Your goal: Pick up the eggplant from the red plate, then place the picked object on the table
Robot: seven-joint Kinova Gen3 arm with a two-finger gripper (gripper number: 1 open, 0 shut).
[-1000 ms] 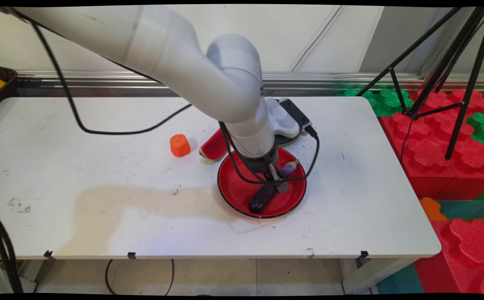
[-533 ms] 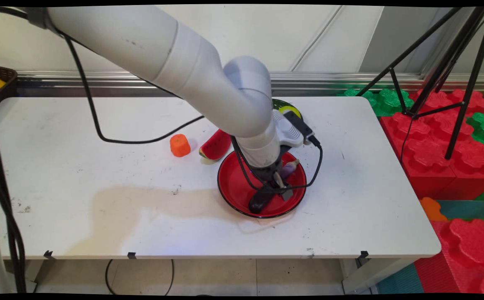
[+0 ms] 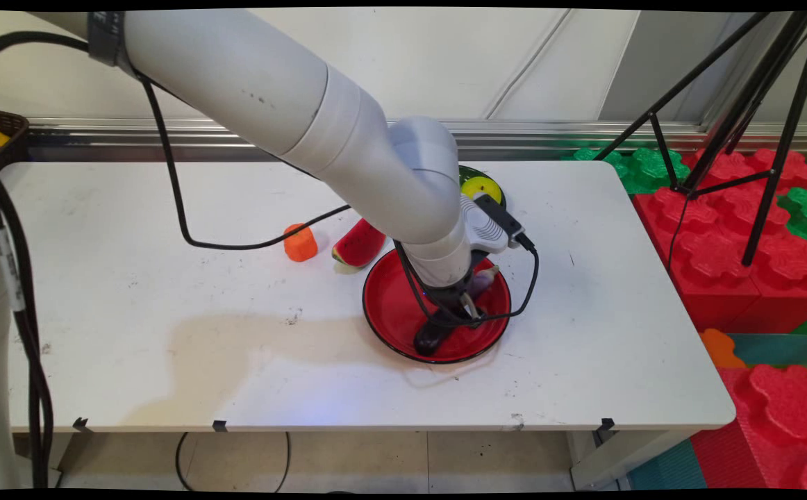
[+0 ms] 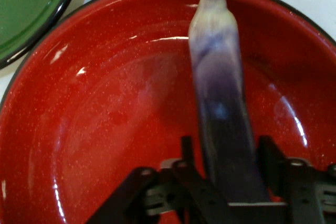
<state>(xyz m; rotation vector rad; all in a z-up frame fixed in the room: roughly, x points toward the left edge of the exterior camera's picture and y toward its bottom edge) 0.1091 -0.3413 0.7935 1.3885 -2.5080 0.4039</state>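
On your far left, a dark basket sits at the table's back corner, with something yellow inside. Moving right, you'll find a small orange toy piece lying on the table, and just beside it a watermelon slice whose tip reaches the rim of the red plate. In that plate lies a purple eggplant, dark at its near end and paling to a greenish tip toward the far side. Your tool is down in the plate over the eggplant; in the hand view its fingers stand on either side of the eggplant, close against it, but you cannot tell whether they are pressing on it or merely flanking it. Behind the plate sits a green plate with something yellow in it, partly hidden by the arm. Off the table's right end, red and green foam blocks are stacked under a black tripod.
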